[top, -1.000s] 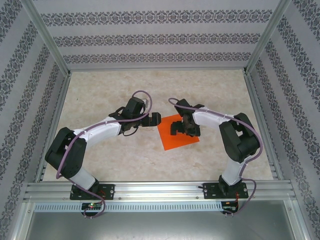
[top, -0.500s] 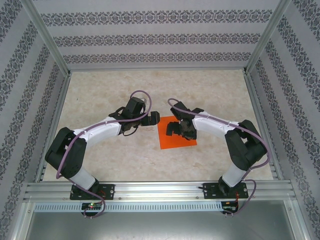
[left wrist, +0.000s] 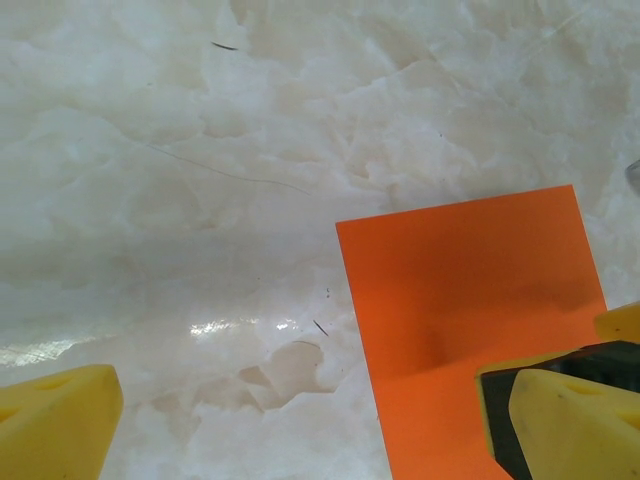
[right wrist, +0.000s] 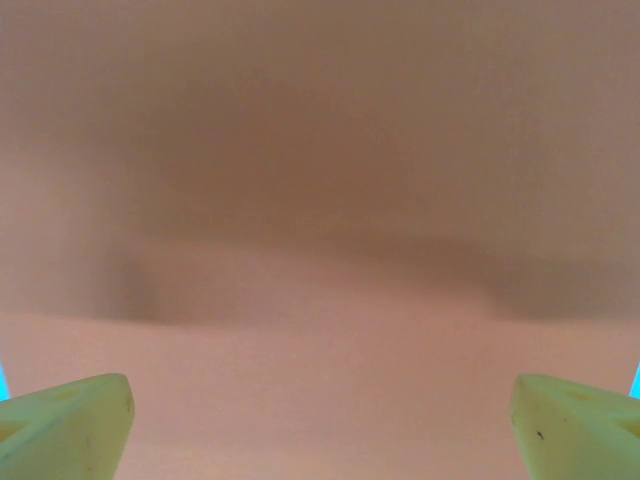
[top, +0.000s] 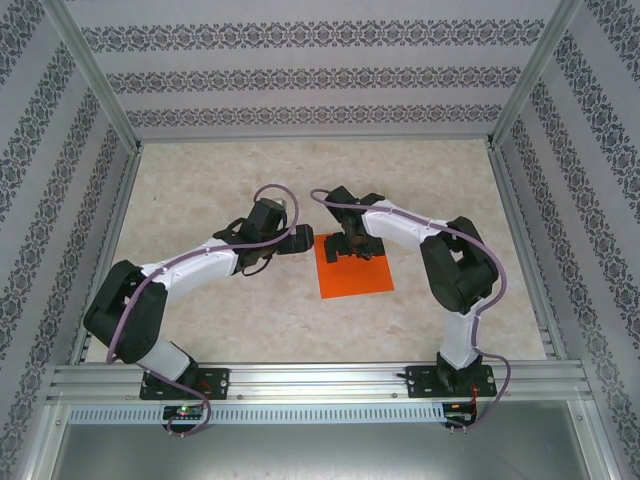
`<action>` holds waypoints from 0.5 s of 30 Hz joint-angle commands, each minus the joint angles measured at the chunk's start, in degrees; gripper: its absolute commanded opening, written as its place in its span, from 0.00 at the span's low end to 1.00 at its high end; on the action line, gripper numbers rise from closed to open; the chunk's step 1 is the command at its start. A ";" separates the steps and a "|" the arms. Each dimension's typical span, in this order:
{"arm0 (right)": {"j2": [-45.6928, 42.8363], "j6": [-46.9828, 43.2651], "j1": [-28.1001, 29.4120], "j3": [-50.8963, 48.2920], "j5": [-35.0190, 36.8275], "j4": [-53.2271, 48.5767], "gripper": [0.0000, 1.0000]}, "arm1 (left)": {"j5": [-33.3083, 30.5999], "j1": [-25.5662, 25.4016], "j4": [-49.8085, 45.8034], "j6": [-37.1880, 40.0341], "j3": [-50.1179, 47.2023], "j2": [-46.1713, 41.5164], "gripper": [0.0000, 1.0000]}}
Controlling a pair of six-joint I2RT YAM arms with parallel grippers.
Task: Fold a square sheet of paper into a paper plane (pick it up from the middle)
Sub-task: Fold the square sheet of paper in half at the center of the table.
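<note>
Right pincer (top: 348, 249) spread, pointing down onto sheet (top: 357, 281).

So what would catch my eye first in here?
The bright orange square sheet of paper stands out most, lying flat in the middle of the pale marbled table. Two black-and-white arms bend in toward it. The right gripper is open over the sheet's far part, and the left gripper is open just beside its far left corner.

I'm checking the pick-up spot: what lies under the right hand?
The orange paper, lying on the table, is under the open right hand. From above, the hand covers the paper's far part.
</note>
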 commanded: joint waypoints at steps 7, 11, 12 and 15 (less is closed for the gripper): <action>3.92 -2.01 -0.55 5.30 -1.36 -2.56 0.97 | -2.34 -0.47 1.77 -0.89 -1.12 -1.49 1.00; 5.70 -2.19 -0.55 5.88 -1.74 -2.71 0.98 | -1.76 -0.44 1.27 -0.51 -0.54 -1.13 1.00; 6.02 -2.19 -0.54 5.98 -1.62 -2.95 0.98 | -1.90 -0.45 1.20 -0.47 -0.64 -1.32 1.00; 6.89 -2.13 -0.40 4.65 -1.82 -1.94 0.98 | -2.32 -0.46 1.49 -0.23 -1.38 -1.85 1.00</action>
